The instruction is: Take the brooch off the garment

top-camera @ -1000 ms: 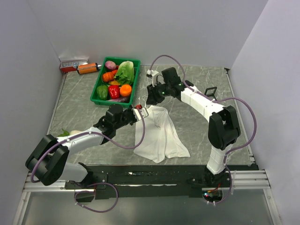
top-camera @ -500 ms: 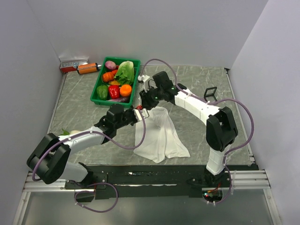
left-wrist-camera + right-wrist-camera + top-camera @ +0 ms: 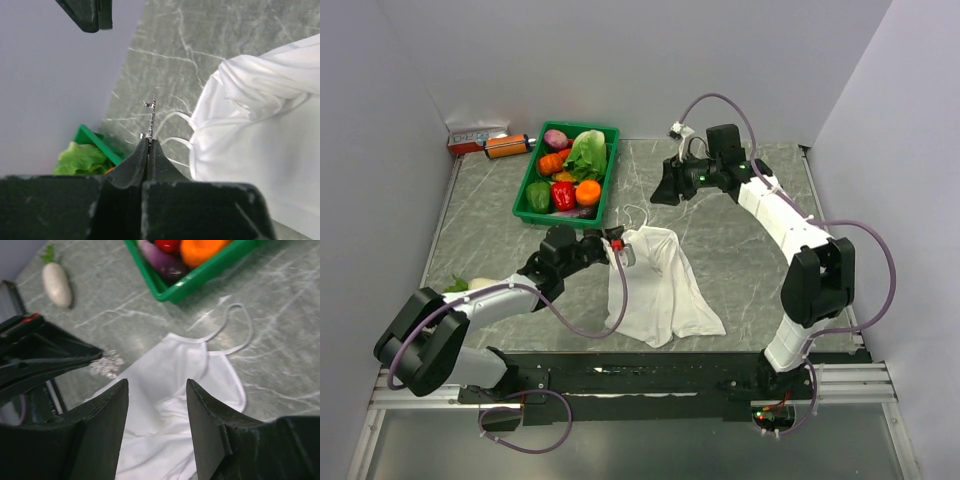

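The white garment [image 3: 660, 285] lies crumpled on the marble table in front of the arms, its narrow straps toward the basket. My left gripper [image 3: 618, 245] sits at the garment's upper left corner, shut on the brooch [image 3: 152, 114], a thin sparkling bar that sticks up from the fingertips [image 3: 150, 142]. The brooch [image 3: 106, 364] shows against the table, just off the cloth's edge [image 3: 165, 365]. My right gripper [image 3: 665, 190] hovers behind and above the garment [image 3: 260, 130], open, with nothing between its fingers [image 3: 156, 382].
A green basket [image 3: 525, 185] of vegetables stands at the back left, close to the straps. A white radish [image 3: 56, 277] lies just behind my left forearm. An orange box [image 3: 505, 147] sits by the back wall, and a small black frame [image 3: 770, 195] lies at the right.
My right gripper has pulled up and back from the garment's top edge toward the back right, its jaws spreading wider. The left gripper has stayed shut at the garment's corner.
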Motion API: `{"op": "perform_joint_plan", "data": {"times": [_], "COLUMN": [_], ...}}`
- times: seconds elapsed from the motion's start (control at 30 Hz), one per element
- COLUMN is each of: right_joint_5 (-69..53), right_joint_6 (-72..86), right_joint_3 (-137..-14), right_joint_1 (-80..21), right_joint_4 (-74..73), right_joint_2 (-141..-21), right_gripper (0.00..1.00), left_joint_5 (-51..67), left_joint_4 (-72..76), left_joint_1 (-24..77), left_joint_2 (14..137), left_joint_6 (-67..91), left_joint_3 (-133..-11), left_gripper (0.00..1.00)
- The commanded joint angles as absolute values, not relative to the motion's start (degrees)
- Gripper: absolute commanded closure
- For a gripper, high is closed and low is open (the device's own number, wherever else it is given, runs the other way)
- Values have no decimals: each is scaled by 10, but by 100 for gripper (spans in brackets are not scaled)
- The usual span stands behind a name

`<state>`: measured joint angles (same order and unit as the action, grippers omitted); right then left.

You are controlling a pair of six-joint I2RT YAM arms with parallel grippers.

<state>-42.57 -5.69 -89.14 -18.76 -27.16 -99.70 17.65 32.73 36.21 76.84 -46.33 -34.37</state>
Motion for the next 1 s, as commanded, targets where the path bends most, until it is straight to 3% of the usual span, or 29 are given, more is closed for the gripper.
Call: {"op": "perform_joint_plan", "data": {"times": [0.0, 0.1, 0.23, 0.4, 0.97], "right_joint_5": [-521, -513, -433, -446, -367], "right_joint_6": [-24, -5, -2, 1, 5], "right_joint_3": [-861, -824, -807, -817, -918], "right_joint_1": [-203, -204, -203, -207, -244], "right_joint_4": [-273, -265, -281, -272, -268], "right_joint_2": [-954, -947, -953, -963, -1002], "right_gripper": [41, 41, 48, 49, 51], "left_joint_5": [159, 132, 80, 31, 45], "left_joint_4": [462, 495, 547, 594, 584], "left_joint_1": [374, 378, 393, 412, 419], "left_joint_2": [758, 770, 780, 797, 810], "left_joint_6": [-538, -542, -547, -595, -584], "left_joint_3": [-312, -316, -315, -315, -323], "left_gripper": [99, 99, 99, 99, 99]}}
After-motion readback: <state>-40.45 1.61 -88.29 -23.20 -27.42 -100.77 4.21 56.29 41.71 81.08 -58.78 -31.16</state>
